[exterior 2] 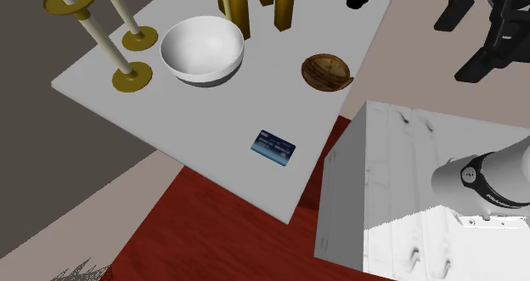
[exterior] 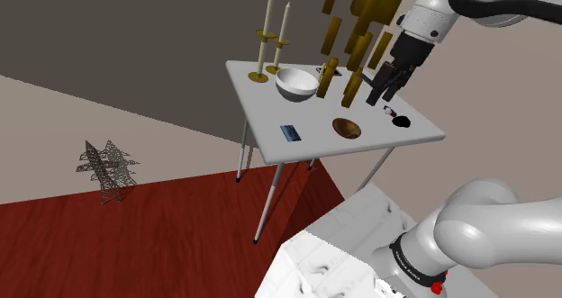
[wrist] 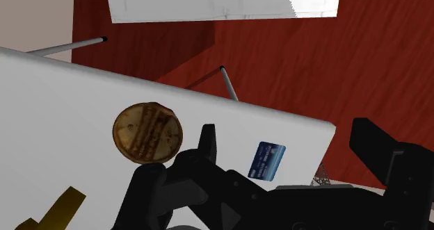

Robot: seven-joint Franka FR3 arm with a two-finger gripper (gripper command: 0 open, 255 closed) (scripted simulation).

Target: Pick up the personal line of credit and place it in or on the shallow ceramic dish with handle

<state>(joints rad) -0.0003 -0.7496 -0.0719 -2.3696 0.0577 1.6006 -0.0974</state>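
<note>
Blue card [exterior 2: 273, 146] lies flat on bench [exterior: 266, 107], free to pinch; your gripper [exterior: 380, 94] hovers, fingers [wrist: 207, 145] apart and empty, ready for approach.

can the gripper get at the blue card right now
Probably yes: the blue card lies alone near the edge of the table, apart from the brown dish, and the gripper hangs higher up with fingers open. Lying flat, it may be hard to pinch.
</note>
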